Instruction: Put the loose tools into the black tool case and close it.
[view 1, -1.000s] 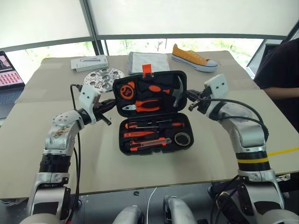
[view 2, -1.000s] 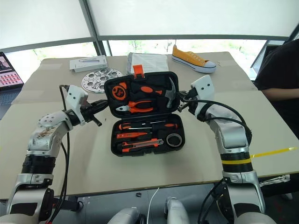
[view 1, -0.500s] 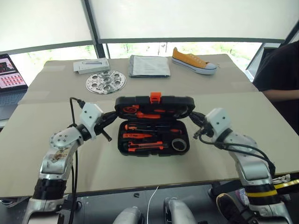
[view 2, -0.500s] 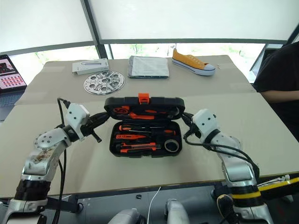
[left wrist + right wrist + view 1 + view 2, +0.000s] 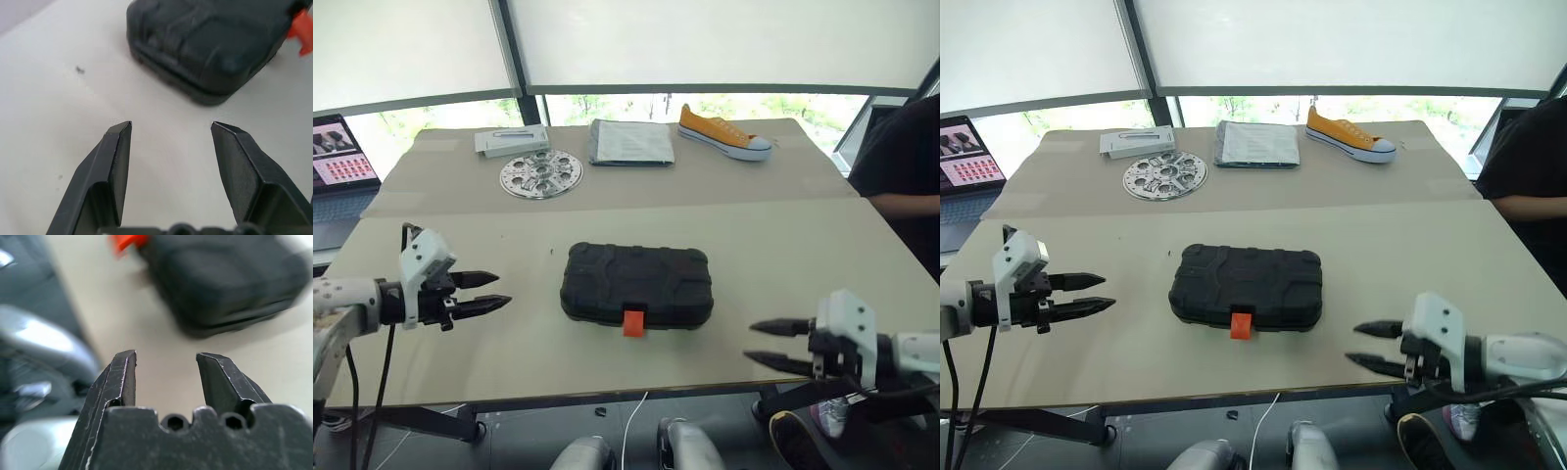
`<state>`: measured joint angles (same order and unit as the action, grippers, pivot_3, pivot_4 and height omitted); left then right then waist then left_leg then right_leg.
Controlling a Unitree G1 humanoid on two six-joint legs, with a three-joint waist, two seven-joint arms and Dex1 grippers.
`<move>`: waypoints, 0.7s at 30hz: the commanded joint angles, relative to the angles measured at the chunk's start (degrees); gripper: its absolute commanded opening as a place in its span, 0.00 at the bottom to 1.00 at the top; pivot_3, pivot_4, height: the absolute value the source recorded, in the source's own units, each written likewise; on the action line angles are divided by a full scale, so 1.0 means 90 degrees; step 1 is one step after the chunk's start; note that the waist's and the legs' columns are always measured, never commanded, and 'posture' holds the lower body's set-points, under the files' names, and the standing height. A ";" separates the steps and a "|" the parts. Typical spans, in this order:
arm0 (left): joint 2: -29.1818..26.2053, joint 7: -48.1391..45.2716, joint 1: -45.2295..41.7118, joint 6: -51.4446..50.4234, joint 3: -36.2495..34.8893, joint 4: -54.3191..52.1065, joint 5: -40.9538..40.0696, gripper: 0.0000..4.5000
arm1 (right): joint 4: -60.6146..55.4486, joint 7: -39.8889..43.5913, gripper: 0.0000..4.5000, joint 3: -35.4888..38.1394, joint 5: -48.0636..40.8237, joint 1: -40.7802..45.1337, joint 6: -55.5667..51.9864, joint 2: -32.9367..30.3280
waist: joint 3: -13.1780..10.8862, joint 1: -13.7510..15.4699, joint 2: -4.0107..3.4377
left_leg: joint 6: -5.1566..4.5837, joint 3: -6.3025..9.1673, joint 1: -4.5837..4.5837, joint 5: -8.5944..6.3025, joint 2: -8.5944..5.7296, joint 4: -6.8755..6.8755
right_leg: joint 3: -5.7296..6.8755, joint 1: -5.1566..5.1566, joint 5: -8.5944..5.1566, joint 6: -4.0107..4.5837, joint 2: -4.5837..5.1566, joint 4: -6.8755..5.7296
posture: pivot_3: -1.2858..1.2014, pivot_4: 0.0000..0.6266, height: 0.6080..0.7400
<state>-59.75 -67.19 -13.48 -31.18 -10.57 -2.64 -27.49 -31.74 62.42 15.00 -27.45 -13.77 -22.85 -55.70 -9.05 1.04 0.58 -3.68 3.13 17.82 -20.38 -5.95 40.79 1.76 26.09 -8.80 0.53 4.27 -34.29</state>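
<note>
The black tool case [image 5: 636, 284] lies shut in the middle of the table, its ribbed lid down and its small orange latch [image 5: 633, 322] hanging at the near edge. The loose tools are hidden from view. My left gripper [image 5: 501, 290] hovers to the left of the case, open and empty, pointing at it. My right gripper [image 5: 750, 342] is at the near right, by the table's front edge, also open with nothing between its fingers. In the left wrist view the case [image 5: 210, 44] lies beyond the spread fingers [image 5: 115, 161]. The right wrist view shows the case [image 5: 225, 279] and latch [image 5: 128, 241] ahead.
At the back of the table lie a yellow shoe [image 5: 724, 132], a grey folded cloth [image 5: 629, 141], a perforated metal disc [image 5: 540, 174] and a white box [image 5: 511, 141]. A laptop [image 5: 337, 152] stands far left. A person in black [image 5: 901, 147] sits at the right.
The case's lid has come down and the case is now shut. Both grippers have pulled back from the lid toward me and outward, and both have opened.
</note>
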 commanded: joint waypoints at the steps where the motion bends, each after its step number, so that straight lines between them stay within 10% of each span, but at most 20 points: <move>1: 0.0410 -0.0163 -0.1258 0.1144 0.0848 0.1149 0.0875 0.37 | -0.0157 -0.0178 0.21 -0.0533 0.0344 0.0394 0.0173 0.0060 | -0.0002 0.0021 0.0006 | 0.0003 0.0001 0.0007 0.0000 -0.0003 0.0002 | 0.0006 0.0004 0.0020 0.0026 0.0004 0.0002 | 0.52 0.24 1.00; 6: 0.1538 -0.0256 -0.2967 0.2600 0.1950 0.2991 0.1974 0.02 | 0.0261 -0.0416 0.00 -0.1739 0.1191 0.1316 0.0327 0.0325 | 0.0002 0.0022 0.0019 | 0.0005 0.0001 0.0031 0.0002 -0.0012 0.0017 | 0.0047 0.0020 0.0044 0.0049 0.0009 0.0017 | 0.52 0.24 1.00; 13: 0.2890 0.0298 -0.4618 0.4395 0.2790 0.5642 0.3287 0.02 | 0.1129 -0.0481 0.00 -0.3003 0.2047 0.2639 0.0468 0.0941 | -0.0003 -0.0031 0.0036 | 0.0002 0.0006 0.0077 0.0004 -0.0021 0.0041 | 0.0058 0.0045 0.0048 0.0046 0.0020 0.0030 | 0.52 0.24 1.00; 21: 0.2861 -0.1146 -0.4450 0.5183 0.2878 0.5785 0.3268 0.02 | 0.2218 -0.1330 0.00 -0.2863 0.2801 0.3410 0.0761 0.1344 | -0.0006 -0.0051 0.0039 | 0.0001 0.0012 0.0078 0.0003 -0.0015 0.0049 | 0.0048 0.0054 0.0048 0.0046 0.0017 0.0015 | 0.52 0.24 1.00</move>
<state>-34.11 -71.84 -54.85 14.10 14.85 52.21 3.84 -13.27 53.90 -14.35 -3.97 14.76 -17.99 -43.85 -9.10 0.58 0.92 -3.67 3.24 18.51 -20.35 -6.08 41.26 2.20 26.56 -8.37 0.94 4.41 -34.17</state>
